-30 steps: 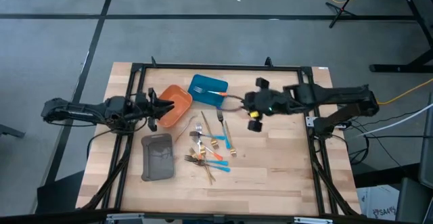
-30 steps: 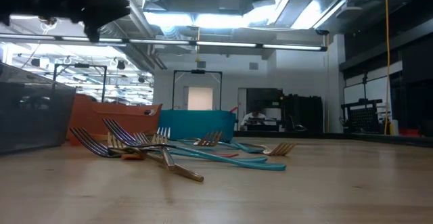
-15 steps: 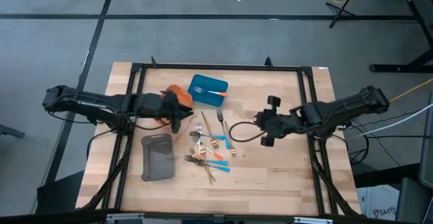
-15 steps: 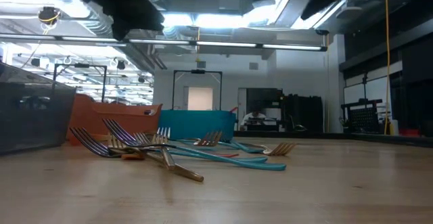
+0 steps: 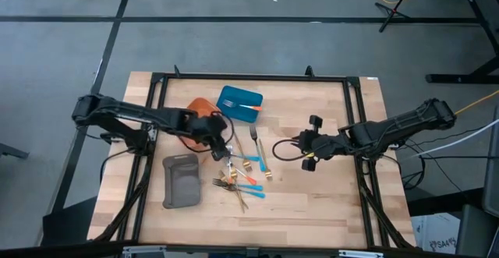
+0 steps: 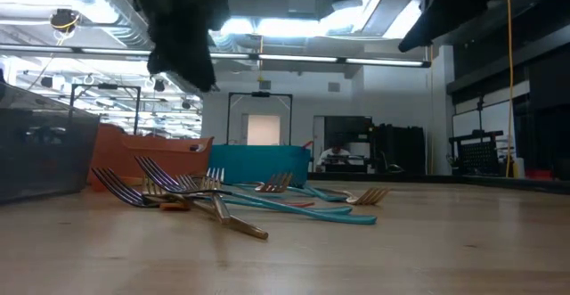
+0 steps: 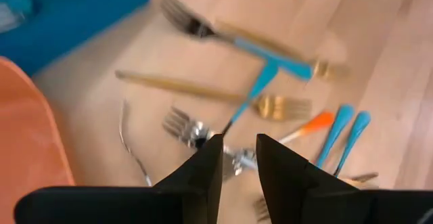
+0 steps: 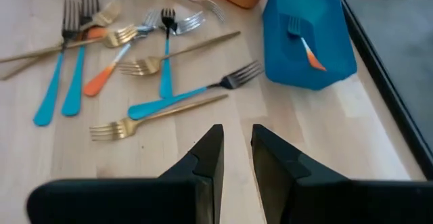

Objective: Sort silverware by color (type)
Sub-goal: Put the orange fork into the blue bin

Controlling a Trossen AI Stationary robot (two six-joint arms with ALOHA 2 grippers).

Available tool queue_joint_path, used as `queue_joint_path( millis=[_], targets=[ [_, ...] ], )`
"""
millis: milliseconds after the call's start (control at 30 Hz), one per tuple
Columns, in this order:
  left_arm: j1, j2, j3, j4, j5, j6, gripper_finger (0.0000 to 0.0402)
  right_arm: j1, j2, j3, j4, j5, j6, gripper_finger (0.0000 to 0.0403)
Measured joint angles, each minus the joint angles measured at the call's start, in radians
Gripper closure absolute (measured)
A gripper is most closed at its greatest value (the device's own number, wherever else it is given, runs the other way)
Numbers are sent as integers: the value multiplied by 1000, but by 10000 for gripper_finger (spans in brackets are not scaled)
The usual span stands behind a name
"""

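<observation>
The silverware [image 5: 242,168] lies in a loose pile of blue-handled, orange-handled and all-gold forks at the table's middle. In the right wrist view a blue-handled fork [image 8: 177,97] and a gold fork [image 8: 155,119] lie nearest. My left gripper [image 5: 224,150] hangs above the pile's far left part, pointing steeply down. Its fingers [image 7: 203,173] are slightly open with nothing between them. My right gripper [image 5: 299,146] hovers to the right of the pile, open by a narrow gap [image 8: 236,149] and empty. One orange-handled fork [image 8: 302,42] lies in the blue tray [image 5: 239,104].
The orange tray [image 5: 196,108] sits at the far left, partly under my left arm. The grey tray [image 5: 181,182] lies near the pile's left. A black cable loop [image 5: 282,153] hangs by my right gripper. Bare wood lies to the right of and nearer than the pile.
My left gripper has swung from over the orange tray toward the table's right, to above the pile, and has tipped downward. My right gripper has drawn back from the blue tray toward the right and near edges and has sunk lower. The silverware has not moved.
</observation>
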Motion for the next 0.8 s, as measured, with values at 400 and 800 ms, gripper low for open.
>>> queue_joint_path(
  millis=[400, 800],
  targets=[
    [12, 198, 25, -169, 15, -15, 318, 0, 0, -2, 11, -27, 0, 336],
    [41, 322, 25, -170, 3, -15, 318, 0, 0, -2, 11, -27, 0, 336]
  ],
)
